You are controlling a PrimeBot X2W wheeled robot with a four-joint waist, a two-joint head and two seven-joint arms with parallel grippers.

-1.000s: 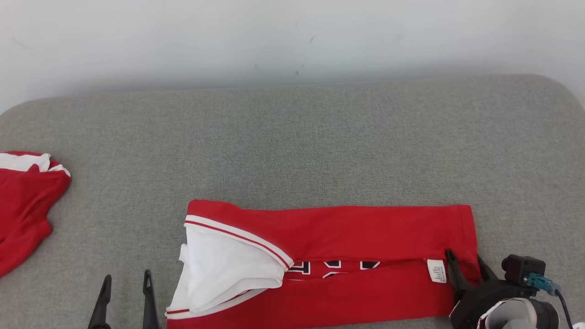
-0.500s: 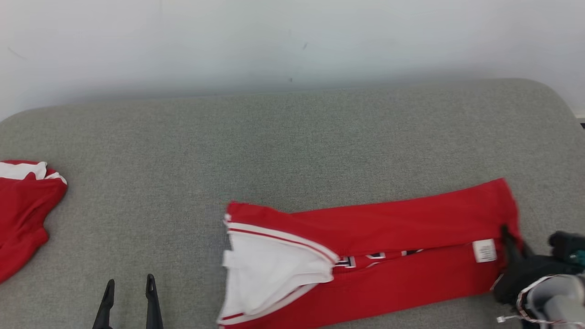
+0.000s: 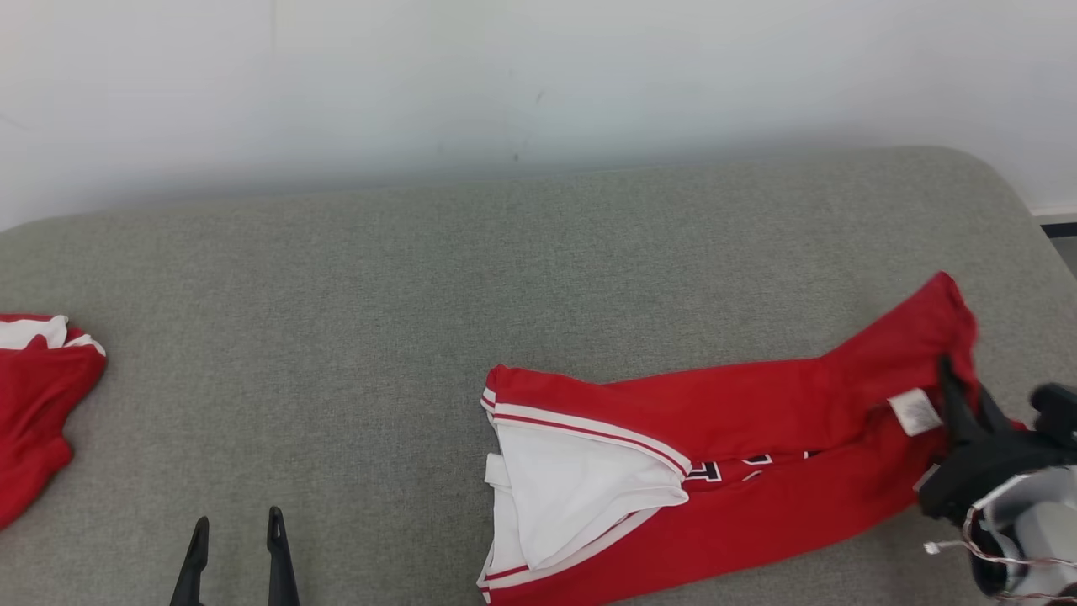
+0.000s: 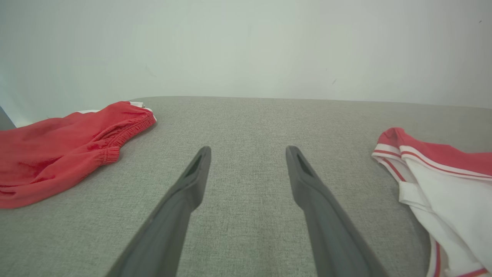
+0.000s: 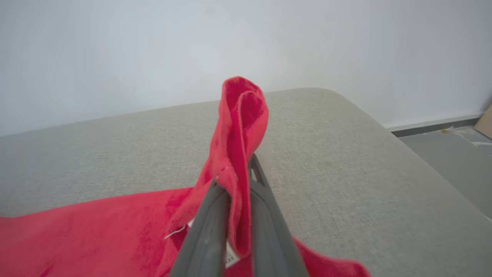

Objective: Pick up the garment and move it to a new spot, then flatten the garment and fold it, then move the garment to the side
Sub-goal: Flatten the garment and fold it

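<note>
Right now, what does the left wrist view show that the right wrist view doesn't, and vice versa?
Left wrist view gives: the open left gripper pointing across the grey woven cushion, a crumpled red garment with an elastic waistband to one side, and the white-lined, stripe-trimmed end of the folded red jersey. Right wrist view gives: the right gripper shut on the jersey's other end, lifted and bunched, plus a strip of grey floor past the cushion's edge. Shared: that cushion, the pale wall, the jersey itself.

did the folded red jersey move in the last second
Yes. The jersey slid to the robot's right: its gap to the other red garment on the left widened, with the right claw shut on its end.
</note>
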